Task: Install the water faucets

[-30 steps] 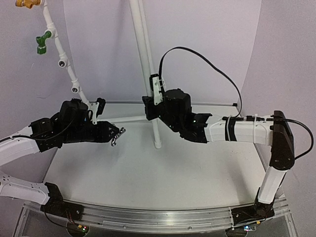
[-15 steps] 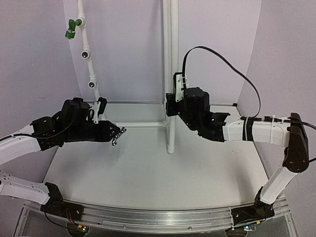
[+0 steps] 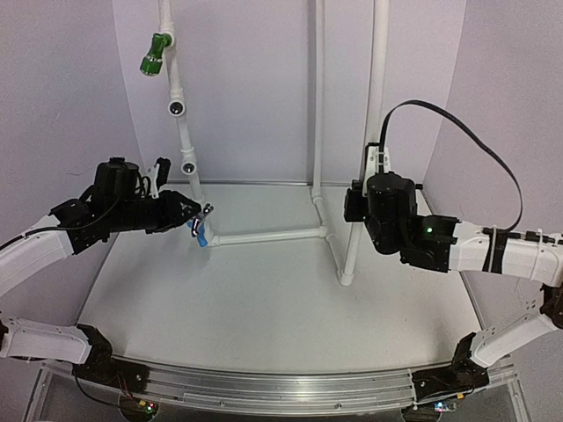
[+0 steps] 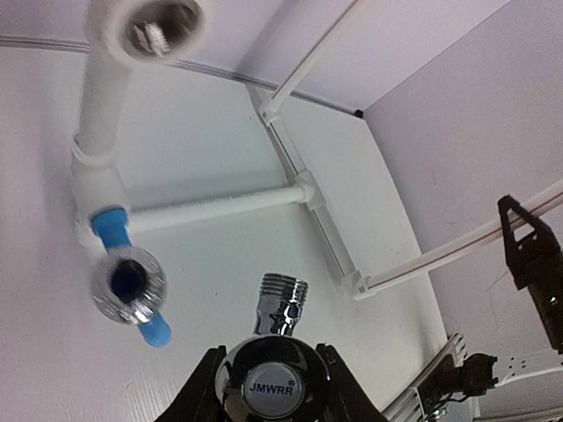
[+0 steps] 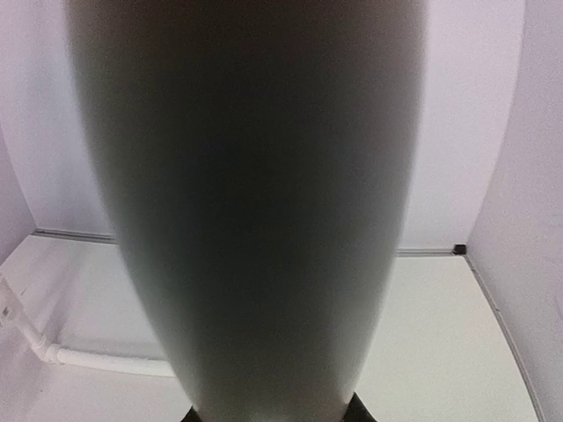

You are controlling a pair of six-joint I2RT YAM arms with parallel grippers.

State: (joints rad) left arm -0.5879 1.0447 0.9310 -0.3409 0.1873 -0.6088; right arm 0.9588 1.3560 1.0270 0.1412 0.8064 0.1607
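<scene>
In the left wrist view my left gripper [image 4: 268, 380] is shut on the round handle of the silver chrome faucet [image 4: 274, 318], threaded end pointing away. From above, that gripper [image 3: 201, 214] holds it just left of the white pipe frame's left upright [image 3: 182, 132]. A blue faucet [image 4: 128, 283] [image 3: 201, 236] sits in the fitting at that upright's foot. Higher on it are two open tee sockets [image 3: 178, 108] and a green faucet [image 3: 154, 54]. My right gripper [image 3: 357, 205] is shut on the frame's right upright pipe [image 3: 373, 105], which fills the right wrist view [image 5: 246, 202].
The frame's low crossbar [image 3: 268, 236] runs along the table between the uprights, and a third upright [image 3: 318, 97] rises at the back. Purple walls close in on both sides and behind. The table's front rail [image 3: 264, 387] carries both arm bases.
The right arm has swung the pipe frame rightward and stood it upright. The left gripper has risen slightly with the chrome faucet, and the blue faucet now sits beside it.
</scene>
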